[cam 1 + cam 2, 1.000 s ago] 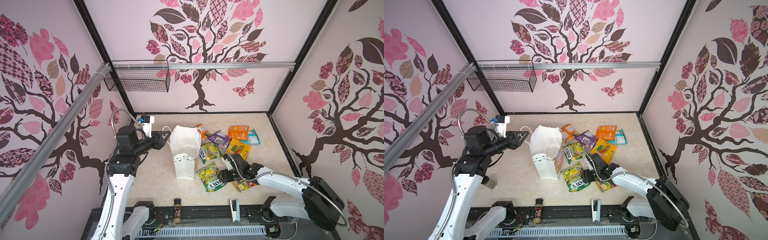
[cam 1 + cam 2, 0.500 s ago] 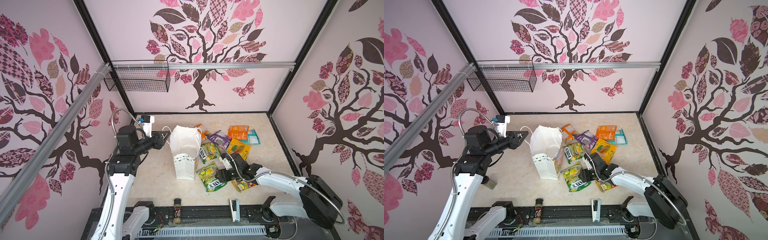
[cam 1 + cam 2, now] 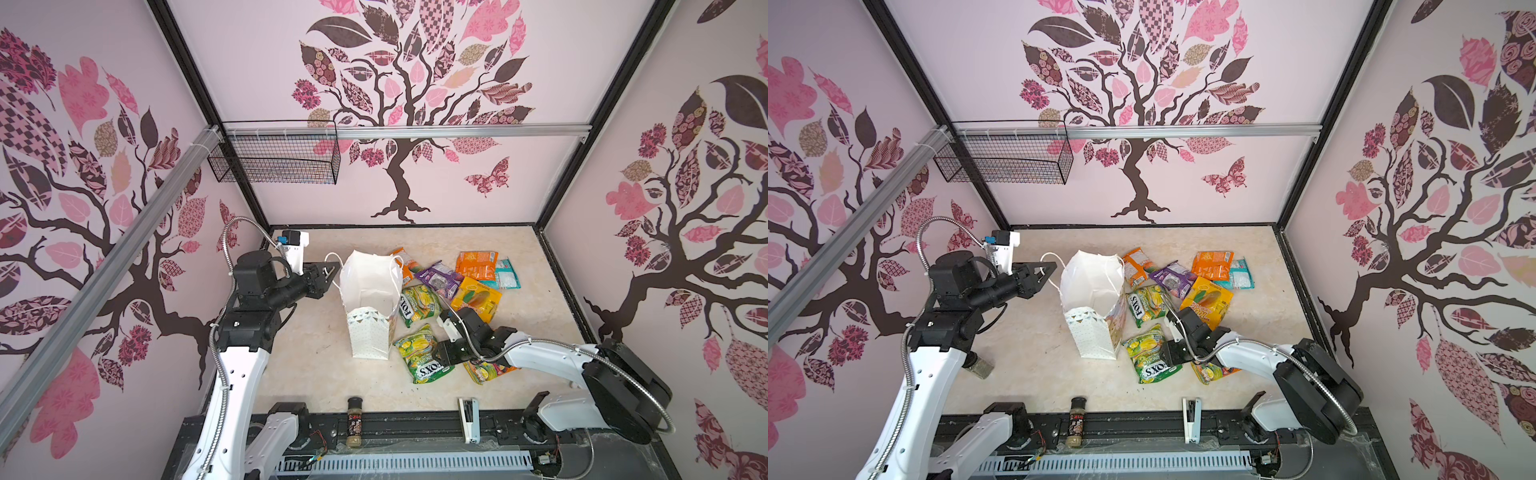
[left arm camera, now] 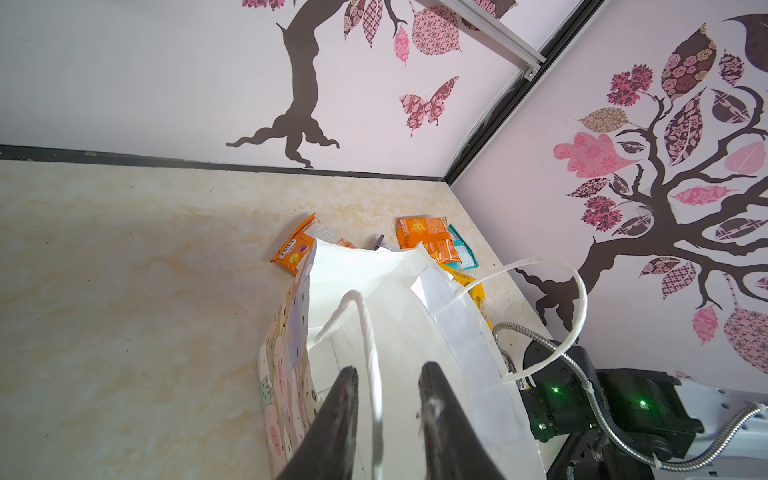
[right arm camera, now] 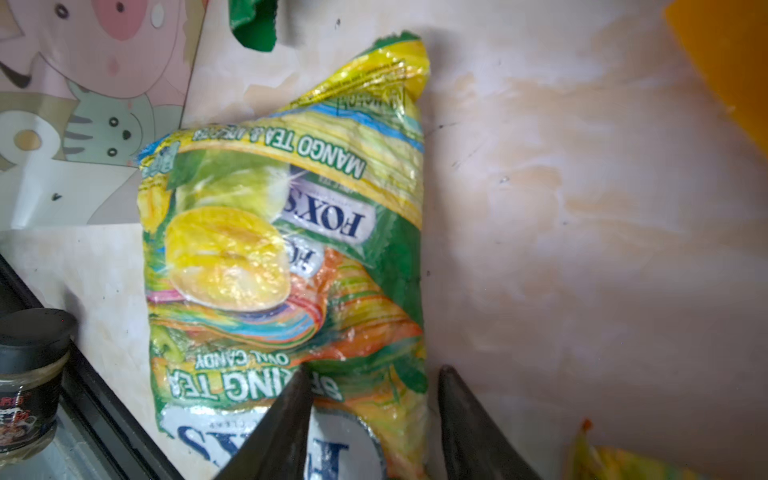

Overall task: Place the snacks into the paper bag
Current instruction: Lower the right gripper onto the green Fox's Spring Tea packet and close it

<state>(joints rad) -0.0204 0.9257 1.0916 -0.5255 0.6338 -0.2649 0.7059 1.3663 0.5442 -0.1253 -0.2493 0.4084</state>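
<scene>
Clerk: Entry one, the container?

Keeper: Paper bag (image 3: 368, 336), white, upright, mouth open, with cartoon animals on its side panel. No packet shows inside. The left gripper (image 4: 388, 372) is at the bag's rim, jaws apart, and one cord handle (image 4: 368, 328) runs loose between them, unpinched.

Clerk: Entry two, the item being taken?

Keeper: Green FOX'S packet (image 5: 291, 232), flat on the table just beside the bag's base, on the side toward the right arm. Legible: "FOX'S", "MANGO TEA", "SPRING TEA", "OVAL CANDY". The right gripper (image 5: 374, 374) is low over one end, jaws apart astride a long edge, with no pinch made yet.

Clerk: Handling notes?

Keeper: Judged light. The film is soft, crinkled and glossy, so likely slippery, and the sweets inside would shift. Best pinched at a flat sealed edge, not the plump middle.

Clerk: Other stock?

Keeper: All on that same side of the bag.
- Second FOX'S packet (image 3: 417, 305), just beside the bag's wall.
- Purple packet (image 3: 440, 280), yellow packet (image 3: 476, 297), orange packet (image 3: 476, 266) and teal packet (image 3: 505, 274), farther out.

Not for packing: spice jar (image 3: 354, 419) and stapler (image 3: 469, 419), both well apart from the bag.
</scene>
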